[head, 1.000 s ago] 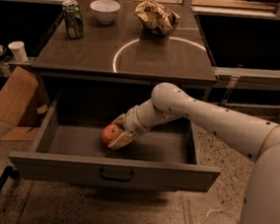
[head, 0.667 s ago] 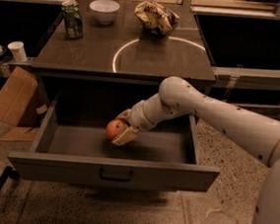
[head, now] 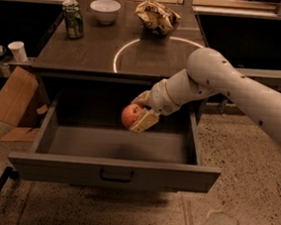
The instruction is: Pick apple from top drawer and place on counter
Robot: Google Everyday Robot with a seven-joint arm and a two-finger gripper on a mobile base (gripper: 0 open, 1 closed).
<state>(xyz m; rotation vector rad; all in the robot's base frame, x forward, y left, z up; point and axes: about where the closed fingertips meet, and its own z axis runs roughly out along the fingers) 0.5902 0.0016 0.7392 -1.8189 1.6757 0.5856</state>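
So the gripper point(head: 136, 116) had the apple point(head: 130, 115) properly clamped between its fingers point(head: 144, 121), and compared with a second earlier the whole thing had come up off the floor of the top drawer point(head: 117, 144) and drifted a bit toward the back right. The apple hung in the air over the open drawer, clear of the floor below the fingers and roughly level with the drawer's upper edge. My read: the grab held, the lift was underway, and what was left was getting clear of the drawer and over onto the desk point(head: 86, 54), which sat above and behind the fingers. The white circle point(head: 121, 53) on it looked like free space just up from the fingers. Further back and to the left of them stood a green can point(head: 73, 20) and a white bowl point(head: 105, 10), with a crumpled snack bag point(head: 157, 16) straight behind. As for labels, the can and the bag both had print on them, but I couldn't read a word or pick out a brand.
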